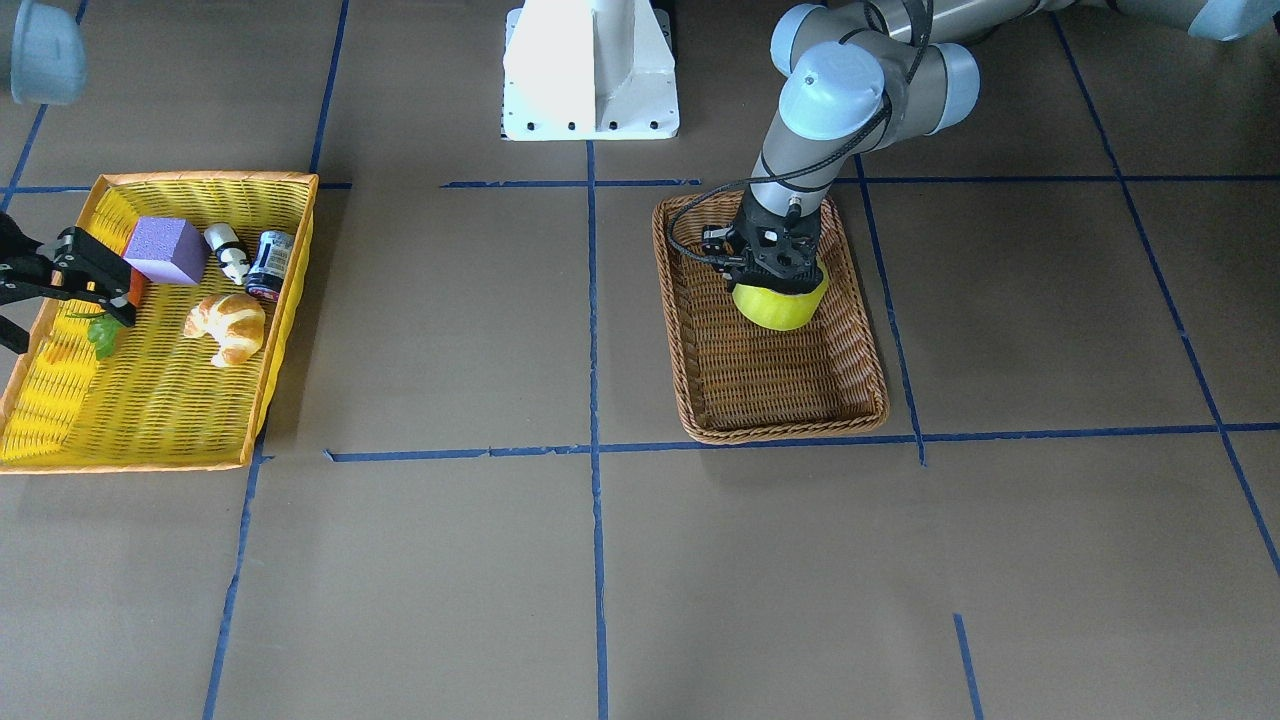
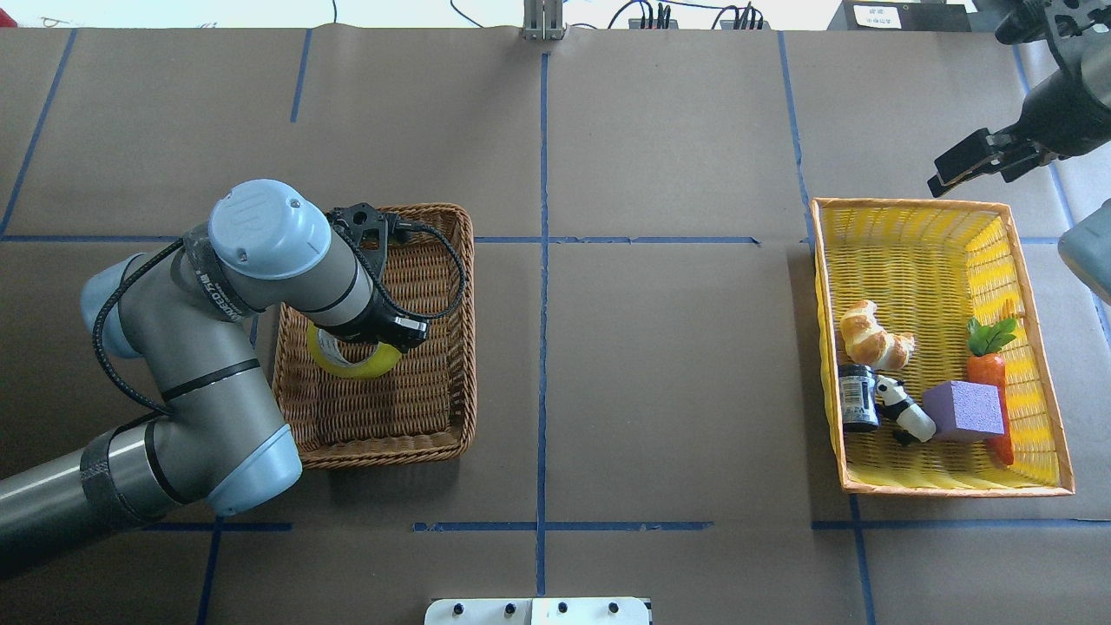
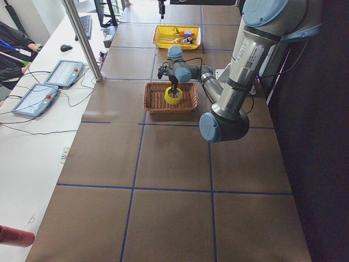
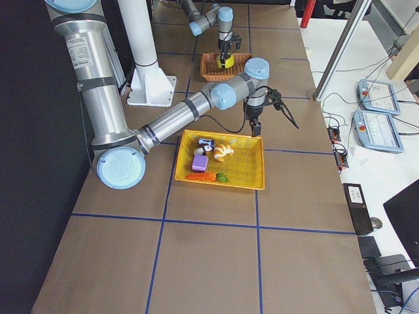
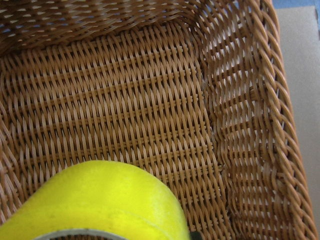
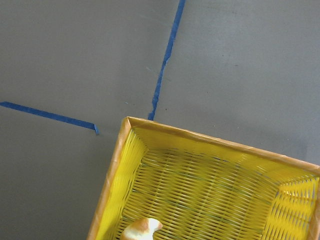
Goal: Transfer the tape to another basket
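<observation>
The yellow-green tape (image 1: 780, 303) sits inside the brown wicker basket (image 1: 860, 380), toward its robot-side half. It also shows in the overhead view (image 2: 351, 360) and fills the bottom of the left wrist view (image 5: 100, 200). My left gripper (image 1: 775, 270) points down from above and is shut on the tape, which is slightly tilted, low over the basket floor (image 5: 125, 100). I cannot tell whether the tape touches the floor. My right gripper (image 1: 110, 290) is open and empty over the far end of the yellow basket (image 2: 937, 208).
The yellow basket (image 1: 150, 420) holds a croissant (image 1: 228, 326), a purple block (image 1: 166, 250), a panda figure (image 1: 228, 252), a dark can (image 1: 270, 265) and a carrot (image 2: 989, 373). The white robot base (image 1: 590, 70) stands at the table's robot side. Blue tape lines cross the brown table.
</observation>
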You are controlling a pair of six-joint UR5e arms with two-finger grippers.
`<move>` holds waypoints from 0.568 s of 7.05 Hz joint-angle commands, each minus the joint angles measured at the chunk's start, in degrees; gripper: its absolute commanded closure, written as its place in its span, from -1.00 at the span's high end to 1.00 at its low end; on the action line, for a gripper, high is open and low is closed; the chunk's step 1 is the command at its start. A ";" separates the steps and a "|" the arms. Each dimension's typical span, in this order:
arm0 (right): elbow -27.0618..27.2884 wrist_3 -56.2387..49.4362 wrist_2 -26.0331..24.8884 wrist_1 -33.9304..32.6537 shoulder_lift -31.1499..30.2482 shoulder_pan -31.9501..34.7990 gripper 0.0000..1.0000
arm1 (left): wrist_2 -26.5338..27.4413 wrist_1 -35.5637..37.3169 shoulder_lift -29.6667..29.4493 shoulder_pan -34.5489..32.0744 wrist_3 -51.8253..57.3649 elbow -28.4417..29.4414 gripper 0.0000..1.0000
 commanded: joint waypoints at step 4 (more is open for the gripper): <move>0.26 -1.43 1.67 0.60 -2.68 1.97 0.99 | -0.31 0.18 -0.37 -0.74 0.09 0.32 1.00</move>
